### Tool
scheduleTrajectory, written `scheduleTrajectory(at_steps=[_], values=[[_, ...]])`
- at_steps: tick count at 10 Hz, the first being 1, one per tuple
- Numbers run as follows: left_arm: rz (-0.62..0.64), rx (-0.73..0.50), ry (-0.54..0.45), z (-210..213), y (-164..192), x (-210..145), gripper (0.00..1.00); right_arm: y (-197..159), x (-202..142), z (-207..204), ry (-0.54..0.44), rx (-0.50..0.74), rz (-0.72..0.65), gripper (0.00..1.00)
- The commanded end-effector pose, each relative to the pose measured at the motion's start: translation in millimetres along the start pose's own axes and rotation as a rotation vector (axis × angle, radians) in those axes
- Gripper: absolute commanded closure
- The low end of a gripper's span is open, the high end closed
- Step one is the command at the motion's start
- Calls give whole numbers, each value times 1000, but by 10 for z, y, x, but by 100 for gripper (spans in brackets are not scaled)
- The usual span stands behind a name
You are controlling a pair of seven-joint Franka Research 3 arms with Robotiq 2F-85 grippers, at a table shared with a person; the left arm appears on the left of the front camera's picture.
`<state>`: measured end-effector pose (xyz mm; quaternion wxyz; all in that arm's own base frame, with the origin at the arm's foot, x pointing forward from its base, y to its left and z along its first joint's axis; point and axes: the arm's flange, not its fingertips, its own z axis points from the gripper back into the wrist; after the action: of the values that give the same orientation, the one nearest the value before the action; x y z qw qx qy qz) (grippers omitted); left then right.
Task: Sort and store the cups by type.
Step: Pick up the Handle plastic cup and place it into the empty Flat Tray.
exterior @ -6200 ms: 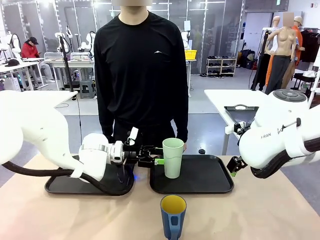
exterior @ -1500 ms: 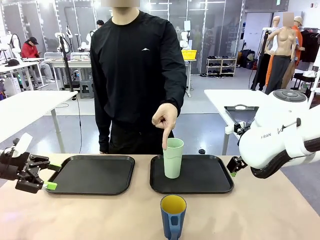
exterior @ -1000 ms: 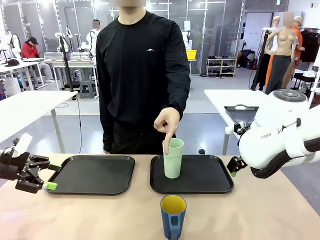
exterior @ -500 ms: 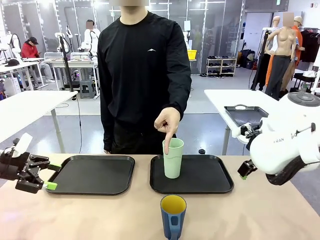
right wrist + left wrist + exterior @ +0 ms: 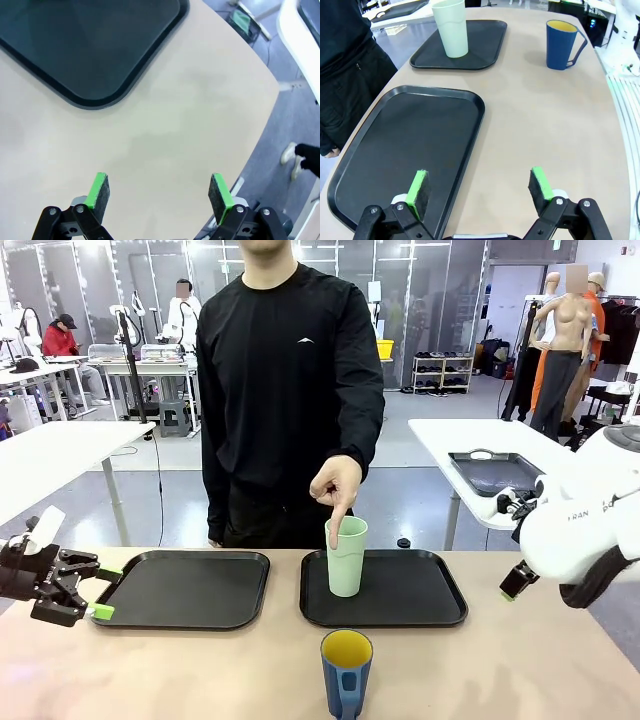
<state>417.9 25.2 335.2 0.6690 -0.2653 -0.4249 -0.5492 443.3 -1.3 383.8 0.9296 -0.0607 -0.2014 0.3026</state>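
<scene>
A tall mint-green tumbler (image 5: pixel 346 556) (image 5: pixel 450 28) stands upright on the left part of the right black tray (image 5: pixel 420 592). The person's hand (image 5: pixel 335 485) points a finger down at it. A dark blue cup with yellow inside and a handle (image 5: pixel 346 673) (image 5: pixel 561 44) stands on the bare table near the front edge. My left gripper (image 5: pixel 100 592) (image 5: pixel 481 192) is open at the table's far left, over the near corner of the left black tray (image 5: pixel 190 588) (image 5: pixel 405 150). My right gripper (image 5: pixel 159 192) is open above the table's far right corner; in the front view just one green pad (image 5: pixel 509 584) shows.
The right tray's corner (image 5: pixel 95 60) lies ahead of my right gripper, with the table's rounded edge and floor beyond it. The person stands at the far side behind the two trays. Another table with a tray (image 5: pixel 490 468) stands at the back right.
My left arm drew back from the tumbler to the table's far left. The person brought a hand over the tumbler. My right arm has shifted right over the last second.
</scene>
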Motion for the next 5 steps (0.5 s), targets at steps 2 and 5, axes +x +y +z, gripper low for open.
scheduleTrajectory(at_steps=[2,5], values=[[-13,-4,-3,-15,-2,-16,0,105,-398,-75,-107,138,154,0],[-13,-4,-3,-15,-2,-16,0,15,-10,-51,-75,97,136,0]])
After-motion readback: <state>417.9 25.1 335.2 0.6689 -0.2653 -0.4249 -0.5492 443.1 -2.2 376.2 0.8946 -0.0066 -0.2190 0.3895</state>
